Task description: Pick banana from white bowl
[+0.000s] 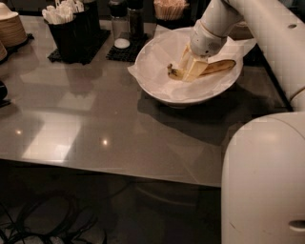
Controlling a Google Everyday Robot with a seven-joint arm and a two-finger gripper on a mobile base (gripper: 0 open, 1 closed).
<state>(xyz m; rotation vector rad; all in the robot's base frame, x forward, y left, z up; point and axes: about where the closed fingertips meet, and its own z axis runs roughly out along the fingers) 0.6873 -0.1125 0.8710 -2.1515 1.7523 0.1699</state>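
Observation:
The white bowl [153,90] stands on the grey table at the back right, lined with crinkled white paper. The yellow banana [220,66] is held across its inside, with its dark stem end toward the left. My gripper [192,71] reaches down into the bowl from the upper right. Its pale yellow fingers [196,66] are closed around the middle of the banana, which sticks out on both sides. The banana is being lifted off the paper.
A black holder with white utensils [66,26] and shakers on a black mat [125,28] stand at the back. A stack of tan plates [9,28] is at the far left. A tan-filled container [169,8] stands behind the bowl. My white base [264,181] fills the lower right.

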